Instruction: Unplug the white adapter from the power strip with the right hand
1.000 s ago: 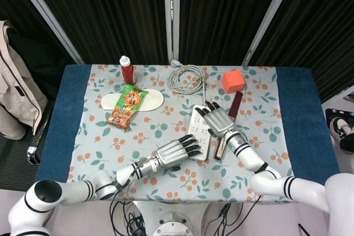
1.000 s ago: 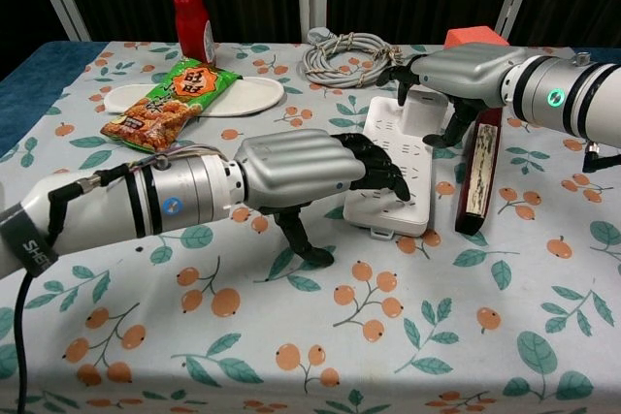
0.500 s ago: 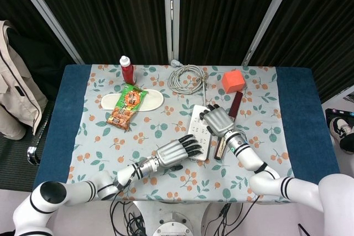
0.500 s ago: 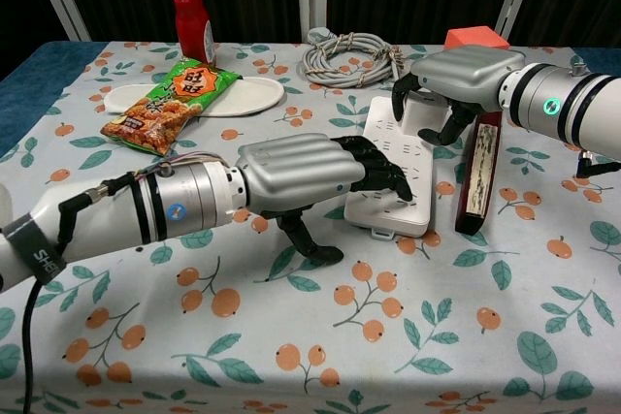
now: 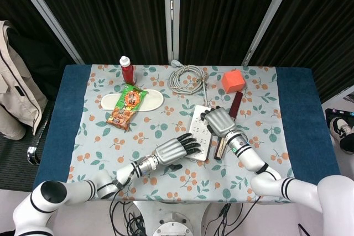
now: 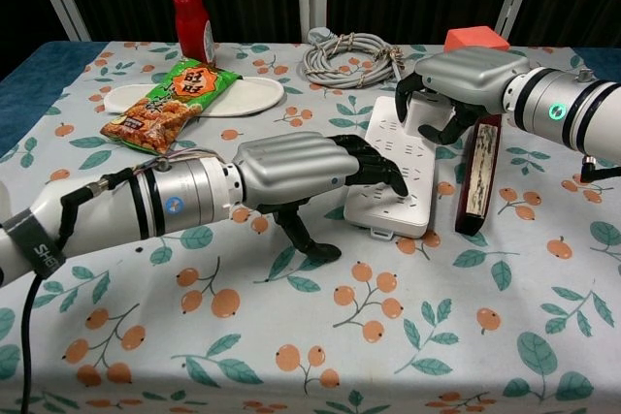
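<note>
The white power strip lies lengthwise at mid-table, also seen in the head view. A white adapter sits plugged in at its far end. My right hand is over that end, its dark fingers curled around the adapter and the thumb on the adapter's other side. In the head view the right hand hides the adapter. My left hand lies palm down with its fingertips pressing on the strip's near half, thumb on the cloth; it shows in the head view too.
A dark red bar lies along the strip's right side. Behind are a coiled grey cable and an orange block. On the left are a snack bag, a white oval piece and a red bottle.
My right hand's fingers have curled from spread above the adapter to closed around it, and the hand has dropped slightly. The left hand stays pressed on the strip.
</note>
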Available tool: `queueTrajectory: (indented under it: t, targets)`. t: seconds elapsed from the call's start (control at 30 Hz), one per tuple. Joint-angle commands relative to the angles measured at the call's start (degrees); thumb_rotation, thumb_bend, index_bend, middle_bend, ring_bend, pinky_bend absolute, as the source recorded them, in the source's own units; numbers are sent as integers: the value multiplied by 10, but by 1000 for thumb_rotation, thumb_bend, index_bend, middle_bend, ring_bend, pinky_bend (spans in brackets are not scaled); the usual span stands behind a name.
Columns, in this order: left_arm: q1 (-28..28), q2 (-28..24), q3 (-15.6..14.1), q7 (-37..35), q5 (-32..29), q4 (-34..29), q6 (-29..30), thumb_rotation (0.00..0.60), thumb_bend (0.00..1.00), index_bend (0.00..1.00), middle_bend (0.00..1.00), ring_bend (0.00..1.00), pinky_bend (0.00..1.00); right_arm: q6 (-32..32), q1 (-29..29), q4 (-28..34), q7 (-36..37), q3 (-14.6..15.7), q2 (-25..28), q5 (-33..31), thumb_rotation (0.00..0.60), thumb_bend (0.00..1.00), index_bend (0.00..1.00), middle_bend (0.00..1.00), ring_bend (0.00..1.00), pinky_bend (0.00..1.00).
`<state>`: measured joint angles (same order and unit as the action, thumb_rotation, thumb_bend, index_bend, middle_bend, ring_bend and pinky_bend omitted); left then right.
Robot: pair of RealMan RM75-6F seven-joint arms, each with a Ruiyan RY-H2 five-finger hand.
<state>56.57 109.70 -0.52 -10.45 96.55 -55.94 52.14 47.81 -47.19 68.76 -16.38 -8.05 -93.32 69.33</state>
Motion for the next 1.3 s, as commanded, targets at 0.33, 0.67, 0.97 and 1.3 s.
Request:
queueTrajectory:
  t: [0.33,0.67,0.97,1.3]
  targets:
    - [3,-4,-4,-5,-7,-2,-5,600,33,161,131,71,59,58,30,-32,109,10,-6,68,600,620,870,660,482,434]
    - [6,-6,-4,-7,-13,-2,-9,600,33,161,131,71,59,93,43,-72,178,19,-21,113,600,628,892,675,492,446]
    - [1,-25,0,9,-9,-27,17,600,34,161,131,71,59,133,61,-46,200,2,6,117,600,624,871,665,478,449]
    - [-31,-94,17,75,-23,-119,70,600,34,161,131,72,58,14,42,-36,107,-41,38,-23,600,601,638,551,377,402]
